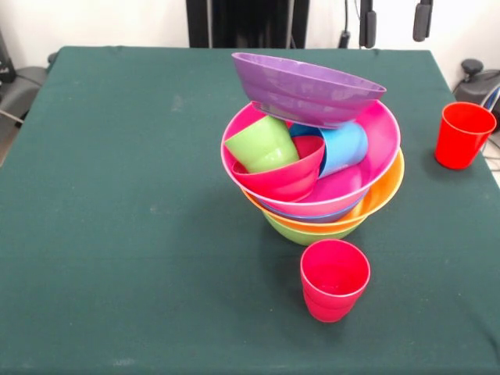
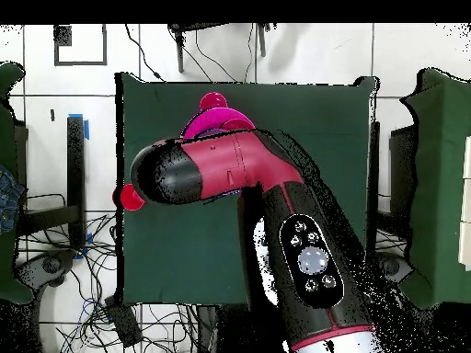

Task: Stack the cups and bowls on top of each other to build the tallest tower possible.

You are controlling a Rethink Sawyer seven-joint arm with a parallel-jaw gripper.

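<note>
The tower (image 1: 312, 205) stands mid-table: lime green, orange, blue and pink bowls nested, pink the widest. Inside the pink bowl (image 1: 381, 133) a small red bowl (image 1: 285, 173) leans, holding the lime green cup (image 1: 262, 144) on its side. The sky blue cup (image 1: 344, 147) lies beside it. The purple bowl (image 1: 305, 87) rests tilted on top. One red cup (image 1: 334, 280) stands upright in front of the tower, the other red cup (image 1: 462, 134) at the right edge. My gripper (image 1: 394, 23) shows only its tips at the top edge, open, empty, behind and right of the tower.
In the overhead view the red and black arm (image 2: 230, 170) covers most of the tower (image 2: 216, 124). The front red cup (image 2: 213, 97) and the side red cup (image 2: 127, 197) peek out beside it. Chairs and cables surround the green table (image 1: 117, 195).
</note>
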